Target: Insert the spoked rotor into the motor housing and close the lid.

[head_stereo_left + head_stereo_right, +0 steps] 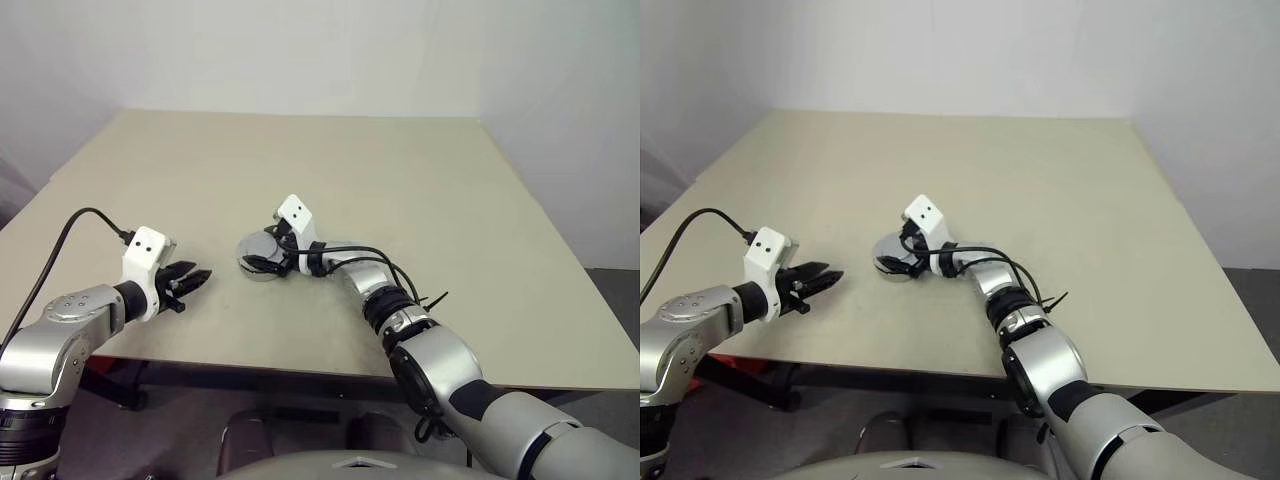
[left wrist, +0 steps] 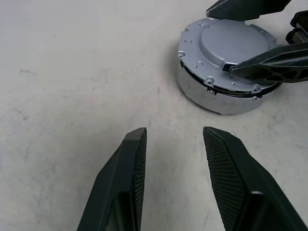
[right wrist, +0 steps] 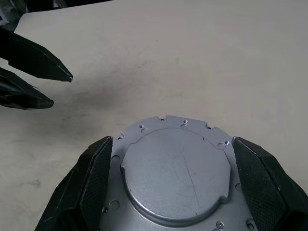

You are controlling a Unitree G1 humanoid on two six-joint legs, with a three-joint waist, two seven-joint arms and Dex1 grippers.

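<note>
The motor housing (image 2: 211,98) is a round silver drum standing near the table's front middle. The lid (image 3: 178,168), a silver cap with a notched edge, lies flat on top of it. The spoked rotor is hidden. My right gripper (image 3: 172,139) is open and reaches in from the right, its two black fingers (image 3: 91,178) flanking the housing at lid height; I cannot tell whether they touch it. My left gripper (image 1: 190,283) hovers a short way to the housing's left, pointing at it, open, with nothing between its fingers (image 2: 130,163).
The beige table (image 1: 400,180) stretches far back and to both sides of the housing. Its front edge (image 1: 280,372) runs just below both grippers. A black cable (image 1: 85,215) loops off my left wrist.
</note>
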